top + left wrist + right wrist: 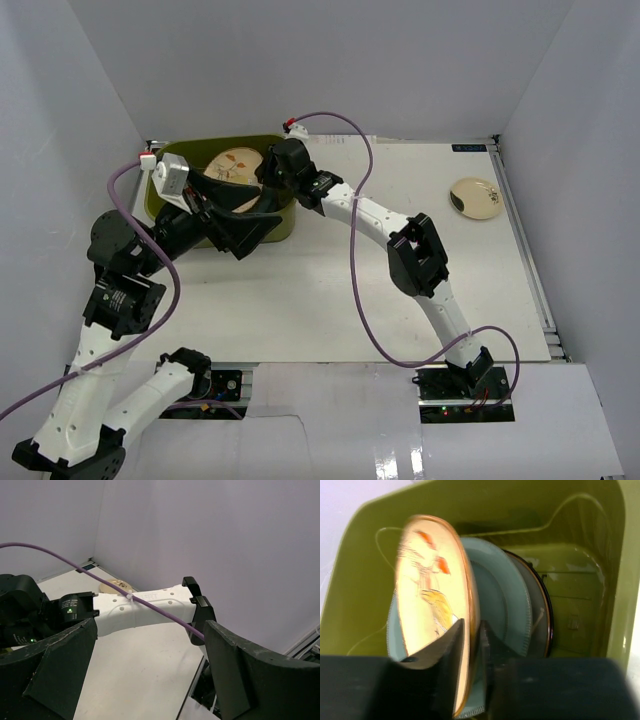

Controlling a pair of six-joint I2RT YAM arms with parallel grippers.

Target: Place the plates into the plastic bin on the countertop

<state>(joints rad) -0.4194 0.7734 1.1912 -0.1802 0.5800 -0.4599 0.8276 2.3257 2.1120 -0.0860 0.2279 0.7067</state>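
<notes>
The olive-green plastic bin [215,142] stands at the back left of the white countertop [330,290]. My right gripper [272,172] reaches into it, shut on the rim of the tan floral plate [232,162], which it holds on edge. In the right wrist view the gripper [472,630] pinches that plate [427,580]. Behind it the pale blue plate [500,600] and a dark-rimmed plate [540,605] lean inside the bin [360,580]. My left gripper [250,215] is open and empty at the bin's front right corner [150,625]. A small cream plate [475,197] lies at the far right.
The right arm's white forearm [145,610] and purple cable [160,611] cross in front of the left gripper. The small cream plate also shows far off in the left wrist view [114,586]. White walls enclose the surface; a metal rail [525,250] runs along its right edge.
</notes>
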